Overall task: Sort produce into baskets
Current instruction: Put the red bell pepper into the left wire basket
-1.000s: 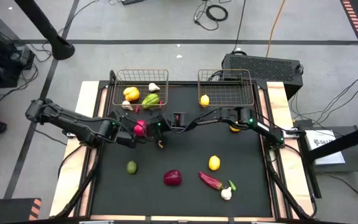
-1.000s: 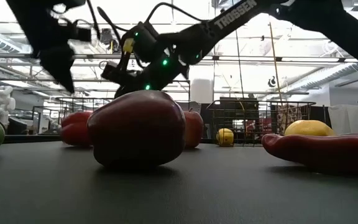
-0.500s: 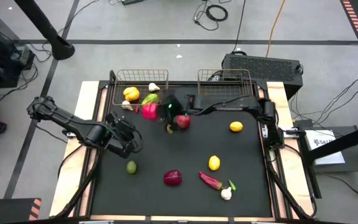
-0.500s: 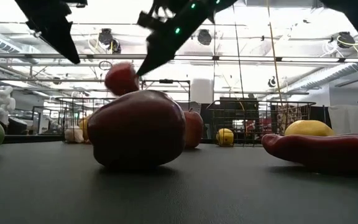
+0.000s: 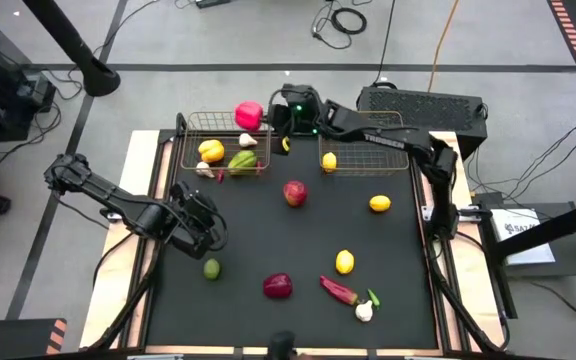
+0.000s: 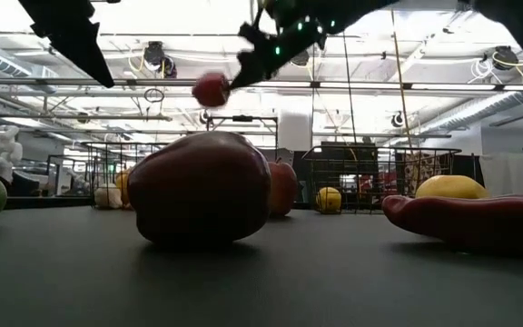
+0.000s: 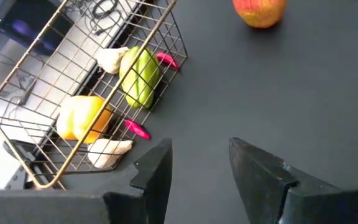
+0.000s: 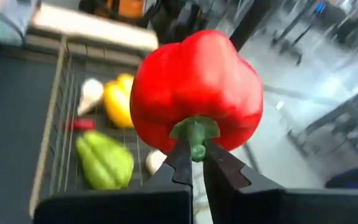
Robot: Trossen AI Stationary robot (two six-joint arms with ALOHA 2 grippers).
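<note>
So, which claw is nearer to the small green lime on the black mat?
Left. The left claw hovers just above-left of the green lime; the right claw is far off, over the left bronze wire basket, holding a red pepper.

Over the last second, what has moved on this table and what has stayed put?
The right gripper, shut on the red pepper by its stem, lifted it off the mat's upper left and carried it up over the left basket. The left gripper pulled back from the middle toward the lime, empty. The apple, hidden a second ago, now lies clear. The lemons, onion and basket contents stayed.
</note>
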